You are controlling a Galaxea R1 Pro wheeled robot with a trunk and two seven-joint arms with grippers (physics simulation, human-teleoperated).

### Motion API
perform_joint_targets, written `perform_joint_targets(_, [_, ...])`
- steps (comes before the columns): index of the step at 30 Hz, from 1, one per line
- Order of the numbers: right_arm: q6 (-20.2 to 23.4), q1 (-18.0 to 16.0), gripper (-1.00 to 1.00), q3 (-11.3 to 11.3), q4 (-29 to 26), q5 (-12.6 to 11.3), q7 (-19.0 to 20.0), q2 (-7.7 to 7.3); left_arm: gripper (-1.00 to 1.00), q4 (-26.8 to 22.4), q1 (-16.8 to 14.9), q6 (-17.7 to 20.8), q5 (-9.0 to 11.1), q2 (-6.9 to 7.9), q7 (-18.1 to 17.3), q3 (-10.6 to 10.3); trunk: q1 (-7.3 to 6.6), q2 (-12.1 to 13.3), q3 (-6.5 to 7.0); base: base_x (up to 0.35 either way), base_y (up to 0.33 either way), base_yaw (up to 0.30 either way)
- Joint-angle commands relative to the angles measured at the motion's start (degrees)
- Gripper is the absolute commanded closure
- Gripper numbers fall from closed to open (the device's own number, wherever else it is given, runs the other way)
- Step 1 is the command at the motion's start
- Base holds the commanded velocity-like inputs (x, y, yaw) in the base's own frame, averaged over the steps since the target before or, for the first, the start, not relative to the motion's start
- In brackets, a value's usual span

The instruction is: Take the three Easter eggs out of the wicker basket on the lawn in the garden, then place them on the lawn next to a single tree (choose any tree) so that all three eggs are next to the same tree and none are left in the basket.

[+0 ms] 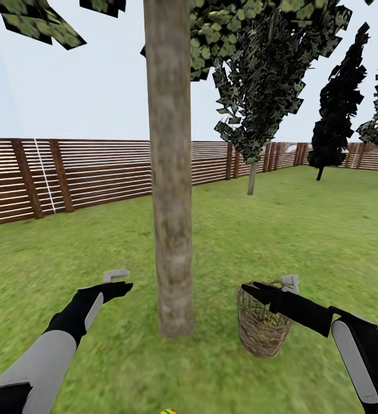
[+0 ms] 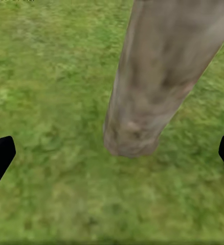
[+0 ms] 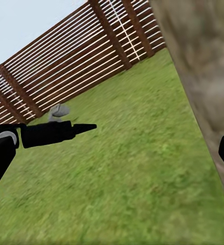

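The tree [image 1: 170, 218], with its thick grey-brown trunk, rises from the lawn [image 1: 96, 356] straight ahead. Just right of its foot stands the wicker basket [image 1: 262, 330], and a bit of yellow [image 1: 264, 316] shows through the weave. One Easter egg [image 1: 167, 411] peeks in at the bottom edge of the head view, on the grass in front of the trunk. My right gripper [image 1: 266, 287] hovers over the basket's rim, open and empty. My left gripper [image 1: 119, 282] is left of the trunk, open and empty. Its wrist view looks down at the trunk's foot [image 2: 132, 138].
A brown slat fence [image 1: 85, 178] rings the garden behind the tree. A thin-trunked tree [image 1: 252, 172] and a black conifer [image 1: 332, 132] stand farther back on the right. Open grass lies on both sides of the trunk. The left arm [image 3: 50, 133] shows in the right wrist view.
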Motion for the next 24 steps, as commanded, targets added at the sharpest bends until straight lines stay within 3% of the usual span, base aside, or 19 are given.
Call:
perform_joint_targets(1, [0.3, 0.0, -1.0, 0.0, 0.0, -0.1, 0.1, 0.0, -1.0, -0.1, 0.0, 0.4, 0.2, -0.03, -0.3, 0.2, -0.23, 0.4, 0.12, 0.0, 0.0, 0.0])
perform_joint_targets(24, [0.3, 0.0, -1.0, 0.4, 0.4, -0.1, -0.1, 0.0, -1.0, -0.1, 0.0, 0.4, 0.2, -0.03, -0.3, 0.2, -5.28, 9.6, 4.25, 0.0, 0.0, 0.0])
